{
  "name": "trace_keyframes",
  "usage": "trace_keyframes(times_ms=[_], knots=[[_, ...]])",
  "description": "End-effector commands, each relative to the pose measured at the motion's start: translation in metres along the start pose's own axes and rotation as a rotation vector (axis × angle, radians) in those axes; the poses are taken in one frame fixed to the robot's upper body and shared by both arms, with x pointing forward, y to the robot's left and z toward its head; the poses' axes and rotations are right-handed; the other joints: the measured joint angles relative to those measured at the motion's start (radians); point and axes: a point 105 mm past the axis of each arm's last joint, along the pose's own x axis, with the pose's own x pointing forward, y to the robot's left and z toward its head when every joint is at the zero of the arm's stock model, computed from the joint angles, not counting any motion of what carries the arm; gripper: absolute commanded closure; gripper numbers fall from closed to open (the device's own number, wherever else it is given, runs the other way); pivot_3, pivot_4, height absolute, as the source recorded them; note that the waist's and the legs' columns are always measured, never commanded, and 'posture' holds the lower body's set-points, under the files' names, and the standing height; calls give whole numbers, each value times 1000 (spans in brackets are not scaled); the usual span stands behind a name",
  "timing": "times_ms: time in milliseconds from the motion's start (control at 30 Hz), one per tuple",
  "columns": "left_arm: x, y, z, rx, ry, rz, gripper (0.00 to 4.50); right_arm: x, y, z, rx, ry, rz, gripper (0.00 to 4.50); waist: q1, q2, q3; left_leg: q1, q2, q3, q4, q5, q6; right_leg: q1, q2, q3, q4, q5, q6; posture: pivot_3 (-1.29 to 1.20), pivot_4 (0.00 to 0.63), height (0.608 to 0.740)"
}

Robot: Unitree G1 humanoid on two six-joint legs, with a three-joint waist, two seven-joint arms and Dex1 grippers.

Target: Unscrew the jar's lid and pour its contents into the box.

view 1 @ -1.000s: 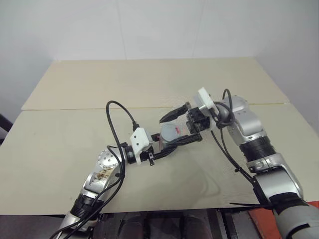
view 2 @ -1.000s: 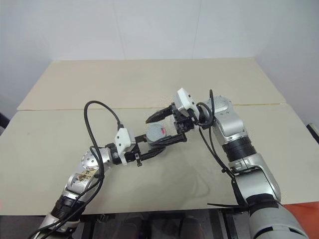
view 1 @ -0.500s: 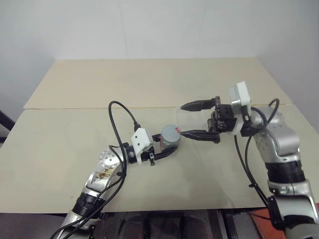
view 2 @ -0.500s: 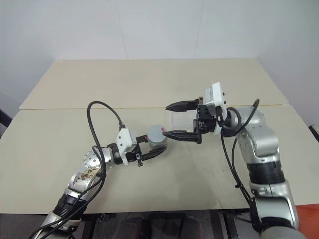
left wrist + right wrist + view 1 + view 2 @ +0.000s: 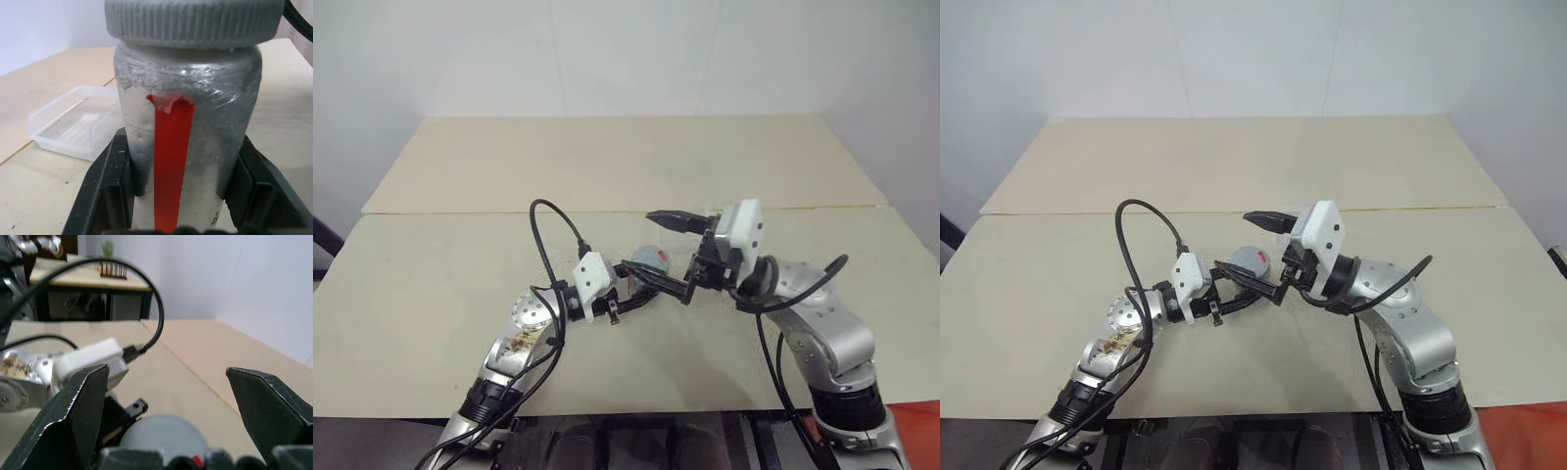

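Note:
My left gripper (image 5: pixel 634 291) is shut on the jar (image 5: pixel 195 83), a silvery-grey cylinder with a red strip, held upright well above the table. Its ribbed grey lid (image 5: pixel 193 22) sits on top. My right gripper (image 5: pixel 639 241) is open and points left toward the jar, one finger above the lid (image 5: pixel 652 258) and one passing in front of the jar. The right wrist view shows the lid (image 5: pixel 164 435) low between the two spread fingers (image 5: pixel 73 416), with no visible contact. The transparent box (image 5: pixel 73 122) lies on the table behind the jar.
The beige table (image 5: pixel 460 255) has a seam across its middle and a far half (image 5: pixel 607 157) against a white wall. A black cable (image 5: pixel 553 235) loops above my left wrist.
My right arm has swung round, so its open fingers now bracket the lid from the near right side. The left gripper and jar have stayed put.

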Motion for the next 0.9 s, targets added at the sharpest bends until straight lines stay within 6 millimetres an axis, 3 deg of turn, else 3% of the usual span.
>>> trace_keyframes(times_ms=[33,633,900], knots=[[4,3,12,42,-46,12,2476,2,7,9,-33,-22,19,30,1,0,0,0,0,0,0,0,0,0,0,0,0,0,0,0,150,740],[2,6,15,43,-57,24,2476,-9,-12,-15,-31,46,-109,30,0,0,0,0,0,0,0,0,0,0,0,0,0,0,0,0,150,740],[0,7,13,43,-50,25,2476,-17,-19,-17,-33,50,-160,30,0,0,0,0,0,0,0,0,0,1,0,0,0,0,0,0,150,740]])
